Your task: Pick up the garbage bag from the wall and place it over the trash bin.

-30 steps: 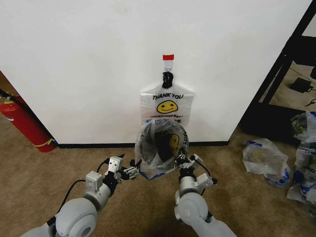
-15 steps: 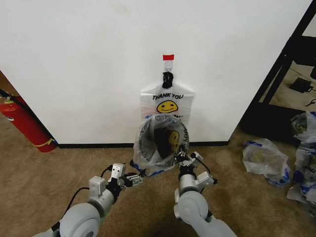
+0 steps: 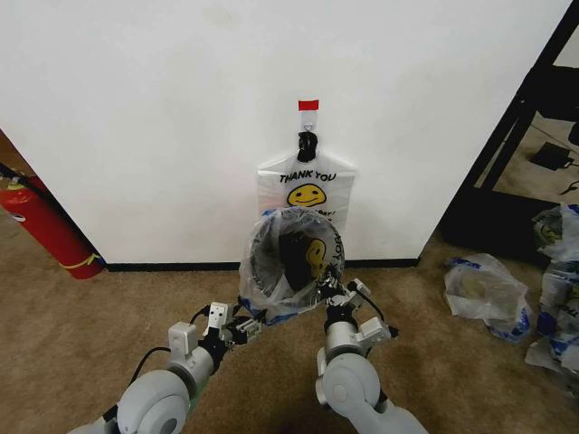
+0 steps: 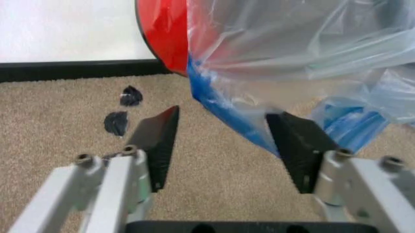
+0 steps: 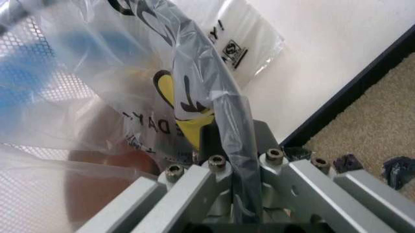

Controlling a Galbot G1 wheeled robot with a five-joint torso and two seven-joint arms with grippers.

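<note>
White wall (image 3: 154, 117) across the back, black baseboard along its foot, small red tape strip (image 3: 308, 105) up high. Brown carpet (image 3: 72, 325) below. Flat white THANK YOU bundle (image 3: 306, 194) hung under the tape by a black knot (image 3: 308, 143), flat against the wall. Red fire extinguisher (image 3: 41, 226) leaning at far left; lumpy clear bags (image 3: 484, 287) with blue trim on the carpet at right, well apart from the work.

Round black bin (image 3: 271, 258) just in front of the bundle, mouth tipped toward the head camera, red base seen in the left wrist view. Garbage bag (image 3: 294, 262): draped over the bin's rim and sides, see-through, yellow smiley and black print on its right side, blue trim hanging at the lower edge.

Left claw (image 3: 249, 328) low at the bag's lower left edge; in its wrist view (image 4: 224, 145) fingers (image 4: 159, 141) spread wide, blue bag edge hanging between them, touching neither as far as can be told. Right claw (image 3: 331, 291) at the bag's lower right edge; in its wrist view (image 5: 224, 162) pressed together, pinching a twisted fold of the garbage bag film running down between the fingers.

Two small dark scraps (image 4: 120, 114) on the carpet near the baseboard, beside the bin's base.
</note>
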